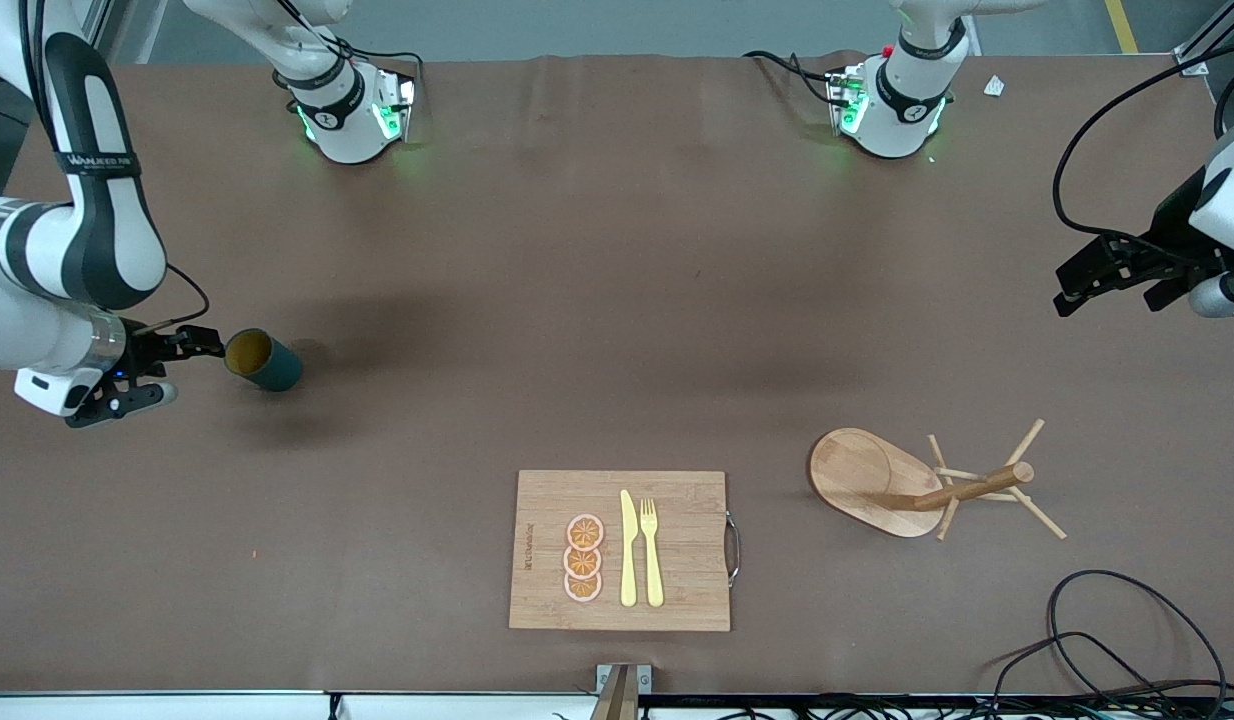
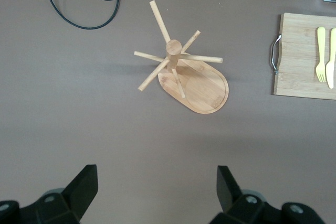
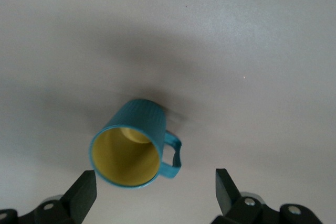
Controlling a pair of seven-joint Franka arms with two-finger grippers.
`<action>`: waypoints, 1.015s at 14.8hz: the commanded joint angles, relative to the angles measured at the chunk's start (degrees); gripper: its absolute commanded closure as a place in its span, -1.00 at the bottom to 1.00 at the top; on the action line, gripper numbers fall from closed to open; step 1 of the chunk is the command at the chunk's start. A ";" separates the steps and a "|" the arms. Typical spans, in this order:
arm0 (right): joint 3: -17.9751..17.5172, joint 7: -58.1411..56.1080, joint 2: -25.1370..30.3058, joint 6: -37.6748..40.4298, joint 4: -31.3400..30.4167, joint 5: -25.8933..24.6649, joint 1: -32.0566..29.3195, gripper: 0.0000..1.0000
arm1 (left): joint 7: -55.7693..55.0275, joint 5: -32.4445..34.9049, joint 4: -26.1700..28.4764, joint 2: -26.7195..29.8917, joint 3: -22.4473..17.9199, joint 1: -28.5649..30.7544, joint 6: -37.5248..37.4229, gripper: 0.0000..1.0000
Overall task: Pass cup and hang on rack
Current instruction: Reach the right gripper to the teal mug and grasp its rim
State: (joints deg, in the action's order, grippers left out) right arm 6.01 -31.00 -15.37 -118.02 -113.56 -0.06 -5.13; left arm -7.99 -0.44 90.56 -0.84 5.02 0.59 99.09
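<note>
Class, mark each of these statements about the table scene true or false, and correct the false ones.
1. The cup hangs on the rack. False: it stands on the table, at the right arm's end.
2. The right gripper is open, beside the cup, holding nothing. True.
3. The left gripper grips a peg of the rack. False: it is open, up over the table at the left arm's end, holding nothing.
4. A knife and a fork lie side by side on the cutting board. True.
5. The cup is yellow inside. True.
</note>
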 commanded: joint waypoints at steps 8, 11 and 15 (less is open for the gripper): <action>-0.82 -4.94 -0.27 -13.55 -12.30 0.24 -0.84 0.01 | -0.44 1.05 -0.47 0.05 0.17 -0.15 -0.47 -1.00; -0.82 -4.94 -1.06 -13.72 -12.30 0.41 -0.93 0.72 | -0.44 1.05 -0.47 0.05 0.25 -0.15 -0.47 -1.00; -0.82 -5.21 -0.89 -13.11 -11.87 0.42 -0.67 0.99 | -0.44 1.05 -0.39 0.05 0.25 -0.15 -0.56 -1.00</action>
State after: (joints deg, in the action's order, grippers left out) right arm 5.61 -35.24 -16.75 -130.94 -125.13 -0.05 -5.49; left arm -7.99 -0.44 90.56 -0.84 5.05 0.57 99.08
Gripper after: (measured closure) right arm 0.912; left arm 0.000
